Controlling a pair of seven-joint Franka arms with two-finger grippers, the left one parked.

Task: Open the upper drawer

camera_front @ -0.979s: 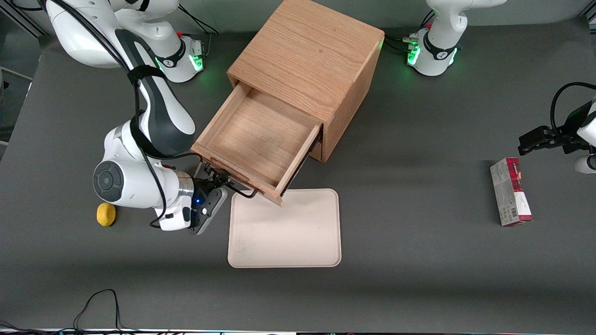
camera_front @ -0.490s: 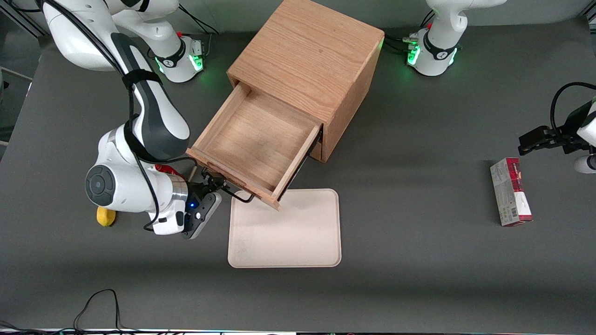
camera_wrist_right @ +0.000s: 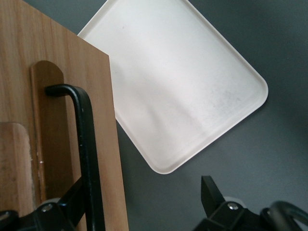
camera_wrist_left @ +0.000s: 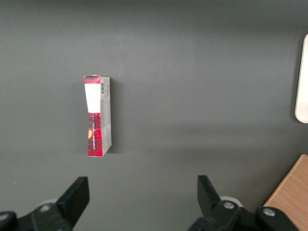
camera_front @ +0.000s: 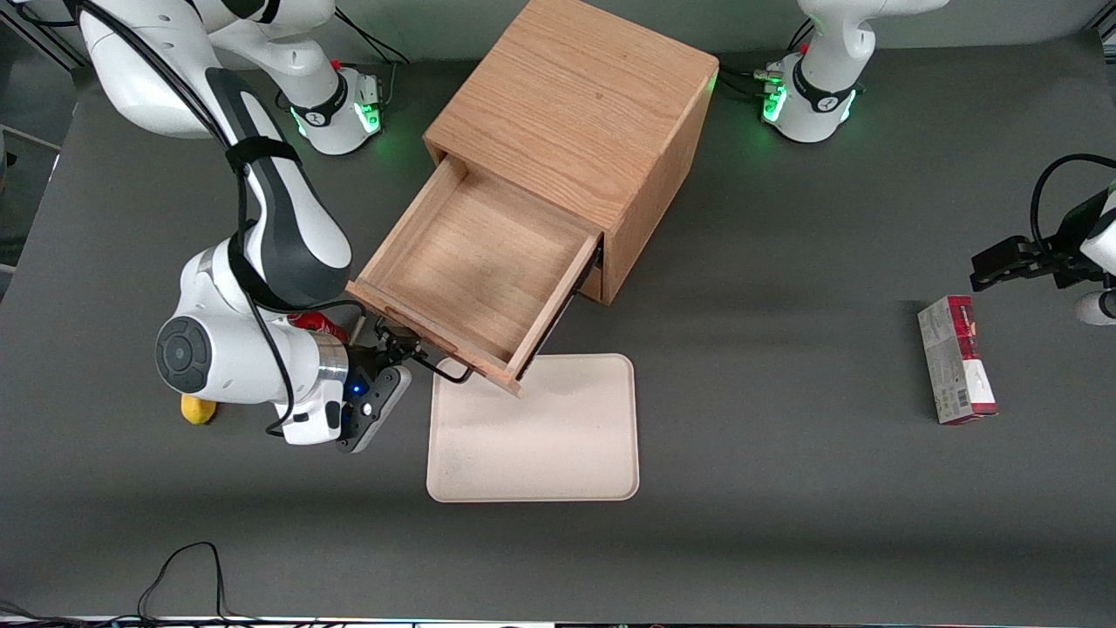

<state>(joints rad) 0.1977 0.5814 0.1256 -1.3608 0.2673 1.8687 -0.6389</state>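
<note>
1. Your working arm's gripper [camera_front: 397, 342] sits at the front face of the upper drawer [camera_front: 475, 266], well above the table [camera_front: 785, 392] and just beside the tray's [camera_front: 534, 436] corner nearest the working arm.
2. In the right wrist view you see the thin black bar handle [camera_wrist_right: 86, 139] running down the drawer front [camera_wrist_right: 53, 96]. One finger [camera_wrist_right: 72, 202] lies against the bar; the other finger [camera_wrist_right: 211, 192] stands well apart from it, over the table. Jaws are spread wide and grip nothing.
3. The upper drawer is drawn far out of the oak cabinet [camera_front: 580, 105]. Its light-wood floor lies bare to the front camera, and nothing sits in it.
4. The drawer's front corner nearest the camera overhangs the tray's edge in the front view; you cannot tell whether they touch.
5. The cabinet stands skewed on the table, with the drawer pointing toward the working arm's end and toward the camera.
6. The cream tray lies flat, nearer to the camera than the cabinet. The wrist view shows its rounded corner [camera_wrist_right: 168, 168] and raised rim.
7. A small yellow object [camera_front: 197, 408] lies on the table toward the working arm's end, partly hidden under the arm's wrist.
8. A red-and-white carton [camera_front: 956, 359] rests on its side toward the parked arm's end, well apart from the cabinet. The left wrist view shows it too [camera_wrist_left: 97, 115].
</note>
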